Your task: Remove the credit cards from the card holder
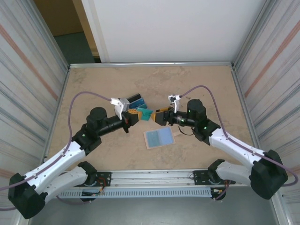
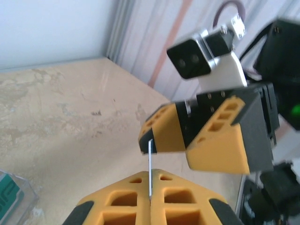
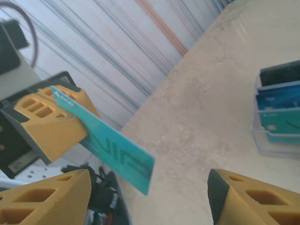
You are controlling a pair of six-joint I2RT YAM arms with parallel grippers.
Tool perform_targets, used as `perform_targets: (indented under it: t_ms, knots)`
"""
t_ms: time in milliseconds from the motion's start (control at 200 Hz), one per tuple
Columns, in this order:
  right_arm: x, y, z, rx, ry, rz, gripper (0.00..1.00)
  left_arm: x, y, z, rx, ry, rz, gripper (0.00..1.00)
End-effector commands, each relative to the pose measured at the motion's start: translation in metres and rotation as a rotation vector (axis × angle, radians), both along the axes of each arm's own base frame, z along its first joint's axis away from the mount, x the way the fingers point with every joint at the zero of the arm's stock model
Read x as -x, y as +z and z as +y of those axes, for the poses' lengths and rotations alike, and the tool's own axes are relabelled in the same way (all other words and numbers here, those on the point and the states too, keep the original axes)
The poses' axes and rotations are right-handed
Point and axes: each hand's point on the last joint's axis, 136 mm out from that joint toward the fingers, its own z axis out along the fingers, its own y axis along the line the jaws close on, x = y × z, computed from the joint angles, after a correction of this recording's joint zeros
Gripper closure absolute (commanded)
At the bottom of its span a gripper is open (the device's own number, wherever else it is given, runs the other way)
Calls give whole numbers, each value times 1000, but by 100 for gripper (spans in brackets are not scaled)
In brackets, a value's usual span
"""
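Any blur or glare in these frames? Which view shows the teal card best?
Top view: even light, soft shadows, no glare, teal card small. Left wrist view: card edge-on, a thin line; the left pincer close and soft. Right wrist view: card face sharp, right pincer slightly blurred at the bottom edge.

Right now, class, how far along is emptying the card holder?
Done: the card holder lies open, and blue, teal and black cards sit in a clear tray. In hand: the left gripper clamps a teal card; the right gripper is open. Left: passing that card to the right gripper.
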Motion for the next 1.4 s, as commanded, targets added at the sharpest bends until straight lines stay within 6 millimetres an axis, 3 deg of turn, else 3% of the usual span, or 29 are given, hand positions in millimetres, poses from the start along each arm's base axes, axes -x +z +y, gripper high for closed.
perform_targets:
  t_ms: [0, 416, 556, 682, 907, 1007, 1223, 1398]
  knots:
    - [6, 33, 14, -136, 61, -49, 33, -10, 45, 13, 221, 97, -35, 100]
    - [7, 56, 33, -226, 149, -115, 41, -5, 54, 7, 325, 41, 0, 100]
    - [10, 66, 35, -262, 185, -135, 54, -4, 54, 7, 332, 36, 7, 100]
    - [12, 73, 36, -281, 207, -146, 74, -5, 51, 7, 329, 43, 12, 100]
    - [15, 74, 36, -281, 214, -153, 100, -6, 45, 6, 309, 46, 18, 100]
    - [14, 71, 35, -263, 209, -152, 100, -7, 43, 7, 274, 51, 15, 100]
    - [20, 38, 42, -79, 261, -100, 100, 4, 46, 9, 86, 21, -55, 50]
    - [41, 18, 48, 31, 358, -84, 100, 17, 48, 12, -133, -46, -128, 46]
